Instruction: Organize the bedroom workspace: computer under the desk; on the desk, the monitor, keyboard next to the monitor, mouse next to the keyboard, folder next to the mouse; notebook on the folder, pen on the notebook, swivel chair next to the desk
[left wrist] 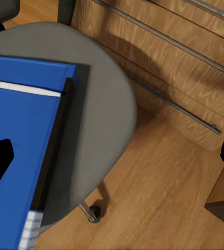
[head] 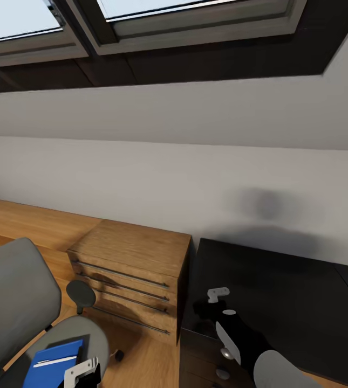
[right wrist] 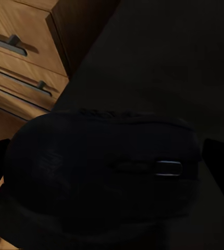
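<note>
Right pincer (head: 203,308) is over the near-left corner of the black tabletop (head: 281,285), and in the right wrist view the mouse (right wrist: 104,169) sits between its dark fingers (right wrist: 221,161), so we read it as grasping the mouse. We judge this as the mouse placement step. To do it well, we lower until the mouse rests flat on the tabletop, keep it inboard from the edge above the wooden drawer chest (head: 133,269), release gently, and lift straight up so it doesn't slide. It should end beside the keyboard, which we cannot locate here, so the spot may need adjusting.

Left pincer (head: 82,373) hangs over the swivel chair (head: 12,291), its fingers (left wrist: 0,164) spread wide apart and holding nothing. The blue folder (head: 52,362) lies flat on the grey seat with a thin white strip on top.

Hard to tell: the mouse is nearly black on black, so contact with the tabletop is unclear. The far right of the tabletop is cut off. The folder's near end is cut by the frame edge.
</note>
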Robot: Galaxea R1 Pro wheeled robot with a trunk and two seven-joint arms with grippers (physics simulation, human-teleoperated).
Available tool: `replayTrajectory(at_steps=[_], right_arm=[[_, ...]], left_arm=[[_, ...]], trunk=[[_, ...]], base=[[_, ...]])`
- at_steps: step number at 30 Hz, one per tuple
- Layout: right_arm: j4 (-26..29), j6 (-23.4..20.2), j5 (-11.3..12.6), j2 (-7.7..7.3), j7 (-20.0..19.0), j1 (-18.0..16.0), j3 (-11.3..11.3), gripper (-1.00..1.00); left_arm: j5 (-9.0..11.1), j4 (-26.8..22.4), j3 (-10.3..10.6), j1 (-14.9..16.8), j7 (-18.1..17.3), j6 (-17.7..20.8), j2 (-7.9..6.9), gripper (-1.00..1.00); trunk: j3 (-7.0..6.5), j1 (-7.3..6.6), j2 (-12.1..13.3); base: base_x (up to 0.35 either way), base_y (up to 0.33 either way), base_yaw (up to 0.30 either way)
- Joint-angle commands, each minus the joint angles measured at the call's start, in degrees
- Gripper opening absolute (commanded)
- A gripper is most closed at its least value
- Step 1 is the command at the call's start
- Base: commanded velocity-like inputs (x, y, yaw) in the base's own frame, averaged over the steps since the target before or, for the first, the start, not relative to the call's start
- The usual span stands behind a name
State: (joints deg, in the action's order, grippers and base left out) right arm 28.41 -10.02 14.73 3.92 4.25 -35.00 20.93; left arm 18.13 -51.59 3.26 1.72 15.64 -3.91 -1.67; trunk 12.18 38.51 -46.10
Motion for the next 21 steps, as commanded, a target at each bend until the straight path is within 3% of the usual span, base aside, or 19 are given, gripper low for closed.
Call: replayTrajectory(at_steps=[1,15,21], right_arm=[[0.09,-0.25,0.56,-0.05,0.48,-0.06,0.42,-1.00],[0.06,-0.82,0.48,0.27,0.50,-0.07,0.42,-1.00],[0.07,-0.94,0.53,0.30,0.71,-0.07,0.45,-1.00]], left_arm=[[0.59,0.00,0.34,0.04,0.44,-0.31,-0.09,1.00],[0.62,0.06,0.29,0.04,0.44,-0.29,-0.09,1.00],[0.67,0.08,0.08,0.04,0.44,-0.30,-0.16,1.00]], trunk=[[0.27,0.24,-0.48],[2.78,3.31,-6.10],[2.78,3.31,-6.10]], base=[[0.000,0.000,0.000],[0.000,0.000,0.000],[0.000,0.000,0.000]])
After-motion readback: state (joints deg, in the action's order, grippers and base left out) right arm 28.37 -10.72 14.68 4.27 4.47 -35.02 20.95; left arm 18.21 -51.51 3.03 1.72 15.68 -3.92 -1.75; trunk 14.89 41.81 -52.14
